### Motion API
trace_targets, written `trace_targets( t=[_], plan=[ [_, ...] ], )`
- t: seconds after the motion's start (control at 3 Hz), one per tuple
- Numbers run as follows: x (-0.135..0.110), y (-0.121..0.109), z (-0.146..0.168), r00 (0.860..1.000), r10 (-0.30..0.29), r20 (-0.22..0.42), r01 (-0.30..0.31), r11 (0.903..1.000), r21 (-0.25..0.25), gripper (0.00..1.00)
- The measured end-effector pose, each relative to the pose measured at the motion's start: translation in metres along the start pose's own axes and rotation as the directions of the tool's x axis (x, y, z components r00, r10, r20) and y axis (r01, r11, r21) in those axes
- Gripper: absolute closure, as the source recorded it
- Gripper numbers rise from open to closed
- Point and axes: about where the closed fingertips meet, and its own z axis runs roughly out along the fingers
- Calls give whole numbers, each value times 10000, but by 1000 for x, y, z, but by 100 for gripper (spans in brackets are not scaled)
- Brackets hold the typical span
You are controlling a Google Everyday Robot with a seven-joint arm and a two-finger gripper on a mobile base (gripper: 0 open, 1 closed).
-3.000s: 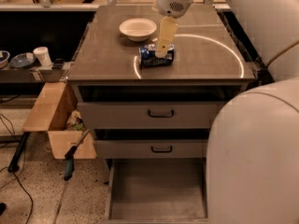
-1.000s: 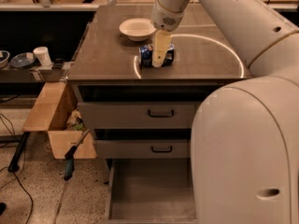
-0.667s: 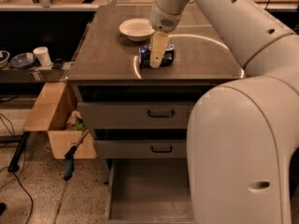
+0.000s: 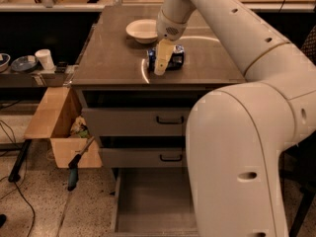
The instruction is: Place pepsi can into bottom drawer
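Grasp step. Hand (image 4: 163, 63) low over can (image 4: 177, 58), which lies on bench (image 4: 113, 58) near bowl (image 4: 140, 29). Hand is open, not gripping it yet. Next: secure can, lift clear, lower into open bottom drawer (image 4: 148, 201).

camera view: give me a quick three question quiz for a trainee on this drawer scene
1. True or false: the small blue pepsi can is already inside the open grey metal bottom drawer.
2. Where is the gripper? A) down in the bottom drawer B) at the can on the brown cabinet top C) at a middle drawer handle
3. Which dish stands behind the can on the cabinet top?

Key: 1 false, the can is on the cabinet top. 2 B. 3 the round white bowl.
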Motion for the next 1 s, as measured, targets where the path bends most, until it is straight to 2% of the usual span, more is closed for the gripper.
trace_targets(
  t=[0.33, 1.0],
  plan=[
    [0, 0, 1, 10000, 15, 5, -15, 10000, -13, 0],
    [0, 0, 1, 10000, 15, 5, -15, 10000, -14, 50]
  ],
)
